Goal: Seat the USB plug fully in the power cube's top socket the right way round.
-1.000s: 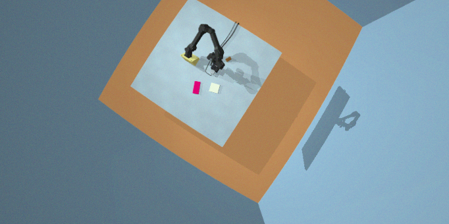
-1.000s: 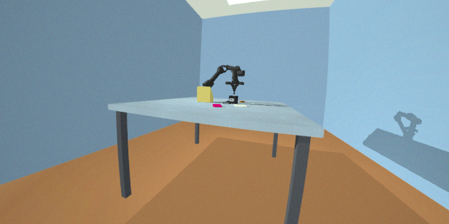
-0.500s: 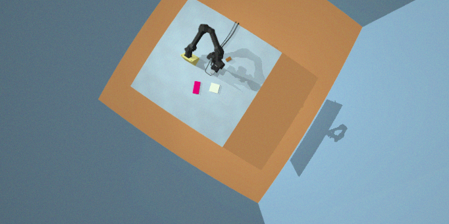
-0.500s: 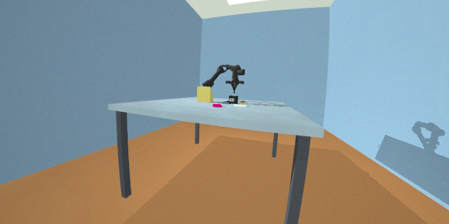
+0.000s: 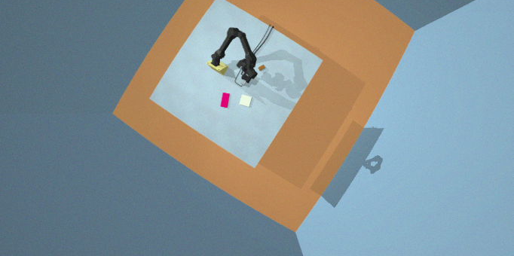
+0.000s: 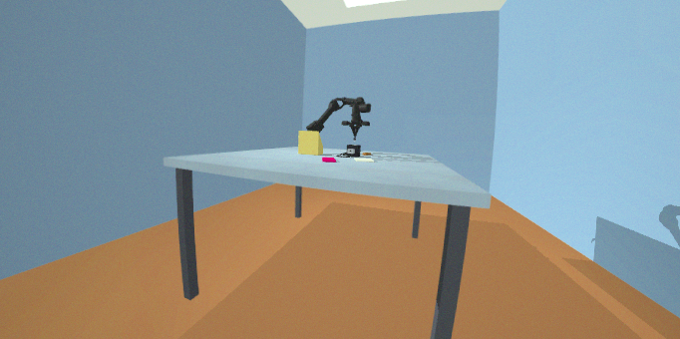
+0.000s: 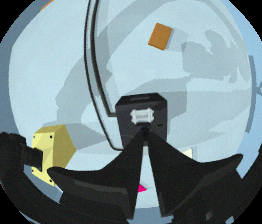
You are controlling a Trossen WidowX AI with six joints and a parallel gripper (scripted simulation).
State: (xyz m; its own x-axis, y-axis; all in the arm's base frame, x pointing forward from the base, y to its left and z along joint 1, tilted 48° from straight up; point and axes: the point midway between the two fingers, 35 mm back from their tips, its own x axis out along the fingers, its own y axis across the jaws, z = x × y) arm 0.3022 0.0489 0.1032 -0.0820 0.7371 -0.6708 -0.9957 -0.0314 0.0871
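Observation:
The black power cube (image 6: 353, 151) (image 7: 127, 125) stands on the table, with a pale fitting (image 7: 142, 116) showing on its top in the wrist view. My gripper (image 6: 354, 138) (image 7: 144, 135) points straight down over the cube, its fingertips nearly together. It is shut on the USB plug (image 6: 354, 141), a small piece with a light lower end that shows under the fingertips in the exterior view. A narrow gap shows there between the plug and the cube top. The fingers hide most of the plug in the wrist view, and which way round it is cannot be told.
Dark cables (image 5: 264, 40) (image 7: 93, 75) run from the cube to the table edge. An orange block (image 5: 261, 68) (image 7: 160, 36) lies beyond the cube. A pink block (image 5: 224, 100) (image 6: 329, 160) and a cream block (image 5: 246, 100) (image 6: 364, 160) lie on the opposite side. The yellow base block (image 5: 218, 67) (image 6: 309, 143) (image 7: 52, 150) carries the arm.

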